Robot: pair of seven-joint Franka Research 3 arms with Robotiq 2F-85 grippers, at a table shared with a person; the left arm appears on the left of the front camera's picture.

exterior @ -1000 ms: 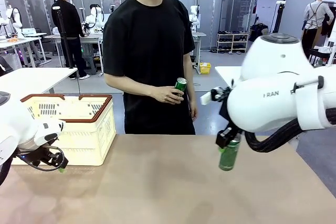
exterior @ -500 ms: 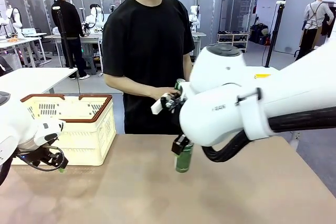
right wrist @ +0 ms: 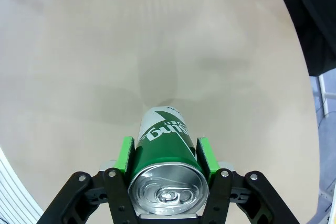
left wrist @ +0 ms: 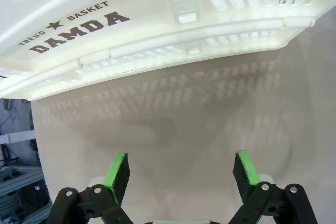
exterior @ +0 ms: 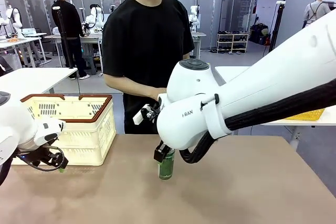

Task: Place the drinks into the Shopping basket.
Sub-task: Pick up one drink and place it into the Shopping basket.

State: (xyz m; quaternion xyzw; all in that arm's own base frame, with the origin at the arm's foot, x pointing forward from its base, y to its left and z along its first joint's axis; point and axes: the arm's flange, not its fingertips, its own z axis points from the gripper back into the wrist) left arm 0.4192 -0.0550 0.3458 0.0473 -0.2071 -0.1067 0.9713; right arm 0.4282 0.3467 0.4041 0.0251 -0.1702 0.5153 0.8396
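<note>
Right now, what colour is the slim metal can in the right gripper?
The can is green with white lettering and a silver top; best in the right wrist view.

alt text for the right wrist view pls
The right gripper is shut on a green can with white lettering, green pads against its two sides, silver pull-tab end facing the camera. Tan table lies beyond it.

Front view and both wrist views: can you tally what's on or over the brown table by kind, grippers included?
green can: 1, clamped in the right gripper
Shopping basket: 1
Grippers: 2, the right gripper and the left gripper, which is open
Total: 4
</note>
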